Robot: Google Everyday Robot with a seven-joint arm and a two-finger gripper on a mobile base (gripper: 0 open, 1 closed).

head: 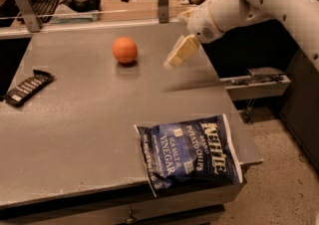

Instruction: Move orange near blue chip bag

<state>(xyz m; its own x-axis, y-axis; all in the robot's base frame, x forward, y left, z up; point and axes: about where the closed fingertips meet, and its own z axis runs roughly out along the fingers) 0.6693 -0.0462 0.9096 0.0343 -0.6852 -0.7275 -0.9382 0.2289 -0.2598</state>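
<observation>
My gripper (176,55) hangs over the table (75,129) at 3 o'clock of the orange (124,50), not touching it; it is open. The blue chip bag (189,153) lies well apart, at 5 o'clock from the orange.

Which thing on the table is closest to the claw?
The round orange fruit, beside the claw above the table's far side; the dark-blue crinkly chip bag and black wrapper lie farther.

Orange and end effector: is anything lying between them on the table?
Nothing. In the camera view, the stretch of grey table between the orange and the end effector, which hangs over the table beside it, is bare.
</observation>
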